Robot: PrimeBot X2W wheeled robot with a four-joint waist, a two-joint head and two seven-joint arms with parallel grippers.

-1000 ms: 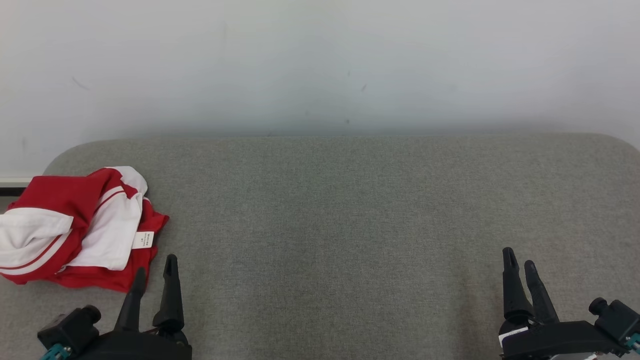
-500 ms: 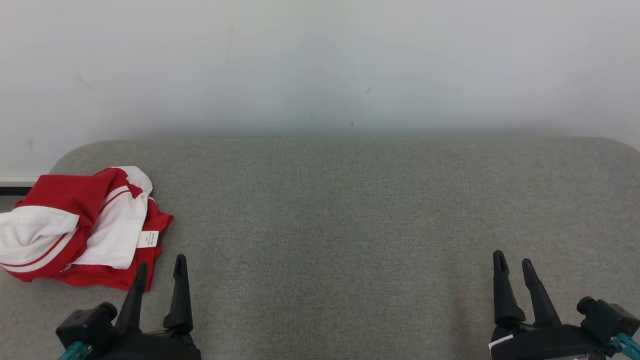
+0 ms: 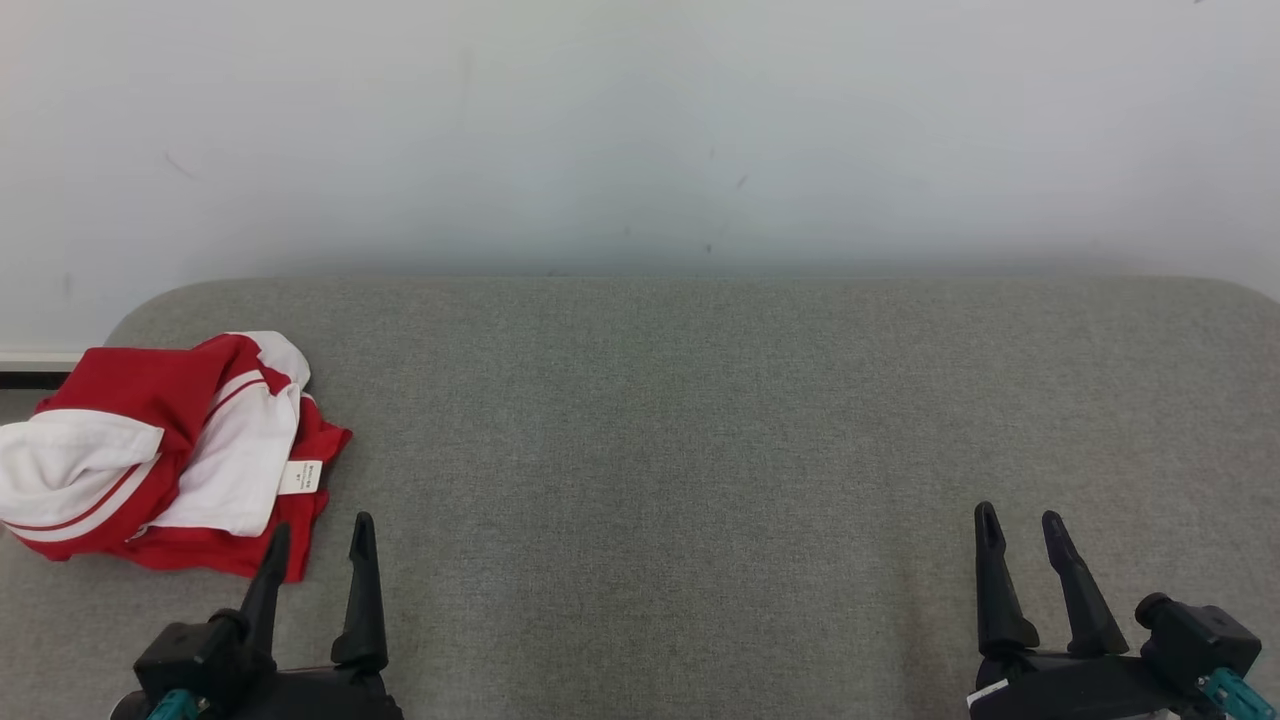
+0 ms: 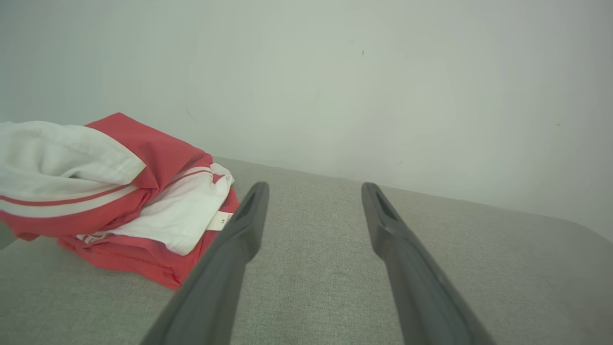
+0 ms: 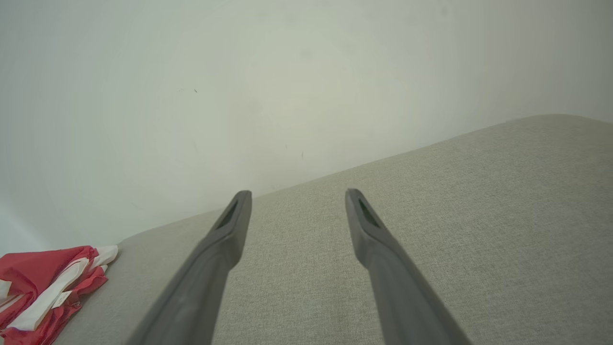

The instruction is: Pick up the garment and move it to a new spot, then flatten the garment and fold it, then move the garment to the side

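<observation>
Left claw (image 3: 320,527) hangs low over the bench (image 3: 680,420), fingers apart and empty. One fingertip only looks to be beside the garment's (image 3: 170,450) near red hem; it does not touch. Right claw (image 3: 1020,513) is also spread and empty, well apart at the bench's right. The garment lies bunched at the bench's left end, red and white layers heaped, a label (image 3: 300,477) showing. To lift it well, the left claw should probably reach over the heap and bite several layers, not the hem alone.
</observation>
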